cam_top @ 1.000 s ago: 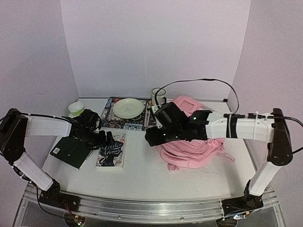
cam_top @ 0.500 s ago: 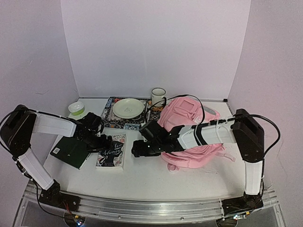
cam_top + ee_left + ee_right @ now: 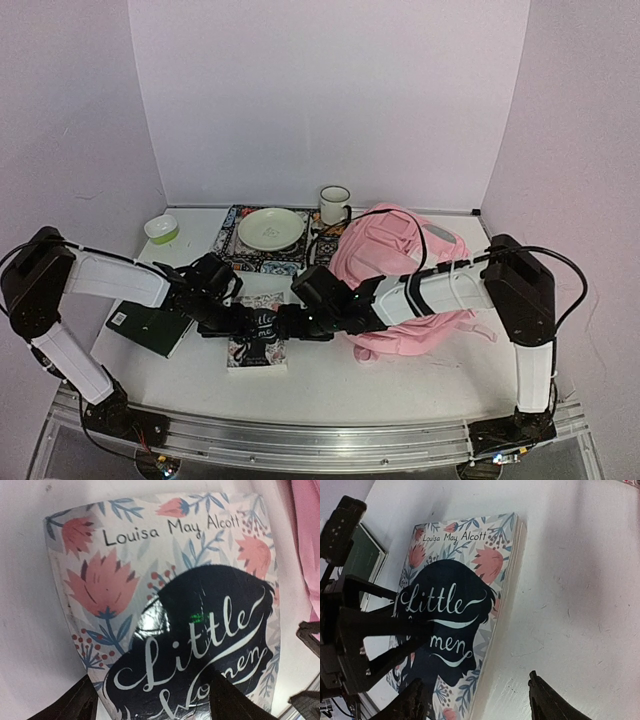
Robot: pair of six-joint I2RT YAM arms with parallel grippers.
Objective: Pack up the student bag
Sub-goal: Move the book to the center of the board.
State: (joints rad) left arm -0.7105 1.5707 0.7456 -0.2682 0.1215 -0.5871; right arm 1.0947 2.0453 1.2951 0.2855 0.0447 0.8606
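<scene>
Both arms have come in close, and the flowery paperback book point(image 3: 258, 352) has slid nearer and a bit right. Your left gripper point(image 3: 252, 326) sits over its cover with fingers point(image 3: 72, 705) spread, grasping nothing. Your right gripper point(image 3: 286, 324) is spread wide too, just right of the book, holding nothing. The big soft pink fabric backpack point(image 3: 400, 250) lies on the right of the white table point(image 3: 330, 390), behind your right arm.

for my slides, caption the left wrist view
Open left gripper over the Little Women book on the white table.
</scene>
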